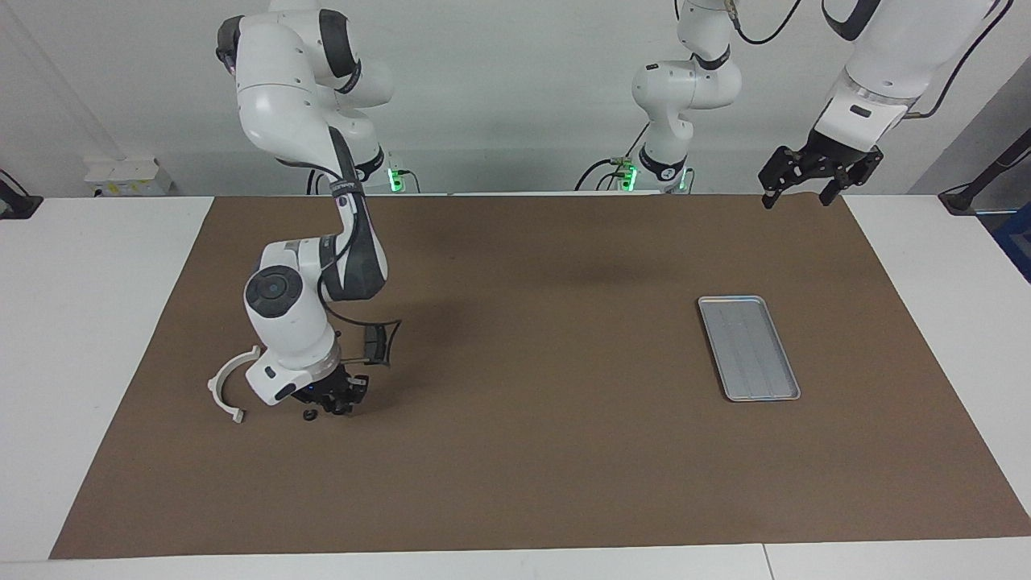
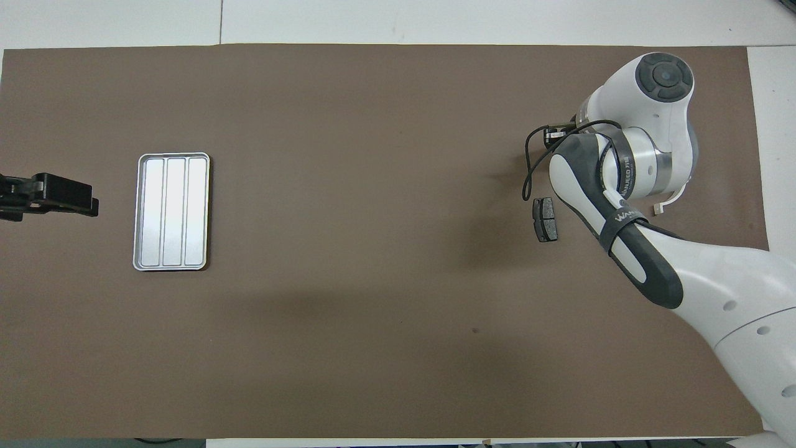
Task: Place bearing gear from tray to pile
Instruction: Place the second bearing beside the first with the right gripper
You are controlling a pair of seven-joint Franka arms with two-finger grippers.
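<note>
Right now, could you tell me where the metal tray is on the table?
The metal tray lies flat on the brown mat toward the left arm's end of the table, with nothing in it. The open left gripper hangs in the air at that same end.

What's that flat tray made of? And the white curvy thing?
The tray looks like metal: silvery, slightly shiny, with pressed ribs along its base. The white half-ring bracket looks like plastic: matte, plain white, moulded ends. Neither can be told for certain by looks alone.

The only readable text is white lettering, seemingly "WANSEED", on a black cable strap (image 2: 624,217) around the right arm (image 2: 647,267); a second band's print by the wrist is illegible.
</note>
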